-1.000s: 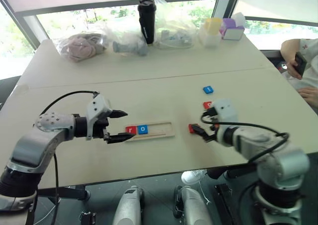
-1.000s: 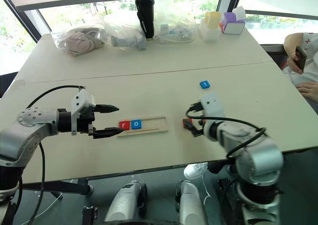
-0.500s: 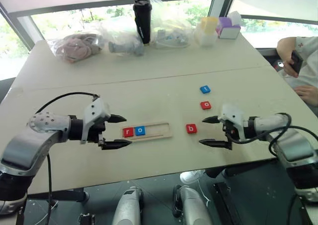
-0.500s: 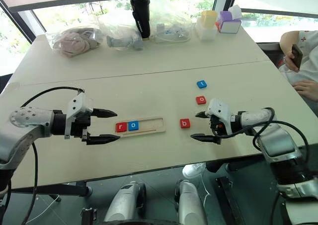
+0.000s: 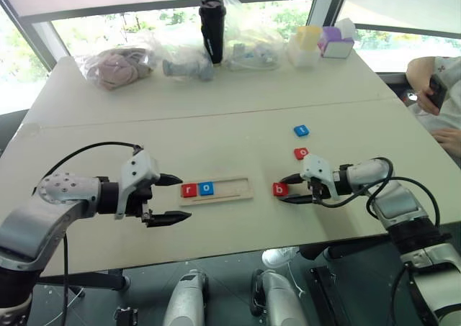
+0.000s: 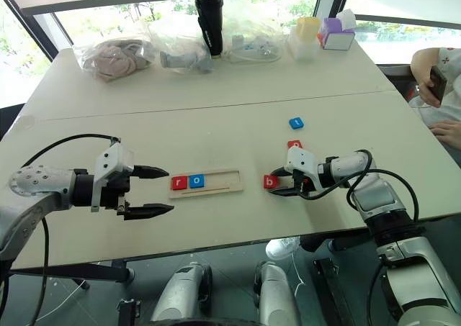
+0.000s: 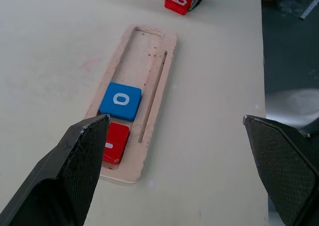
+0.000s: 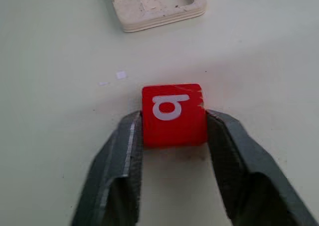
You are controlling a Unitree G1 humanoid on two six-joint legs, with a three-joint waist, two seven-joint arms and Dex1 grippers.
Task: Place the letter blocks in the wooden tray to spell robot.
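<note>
The wooden tray (image 5: 234, 188) lies mid-table with a red r block (image 5: 189, 190) and a blue o block (image 5: 207, 188) at its left end. To the right of the tray a red b block (image 8: 173, 113) rests on the table, and my right gripper (image 5: 282, 189) is shut on its two sides. Beyond it lie a red o block (image 5: 301, 153) and a blue t block (image 5: 301, 130). My left gripper (image 5: 186, 196) hangs open just left of the tray, holding nothing.
Plastic bags (image 5: 115, 65), a black bottle (image 5: 212, 29) and coloured boxes (image 5: 317, 44) line the table's far side. A person (image 5: 439, 96) holding a phone sits at the right edge. A seam (image 5: 216, 117) runs across the table.
My right gripper, open and right of the b block half a second ago, has moved left and shut on it. The left gripper stays open, drawn back slightly.
</note>
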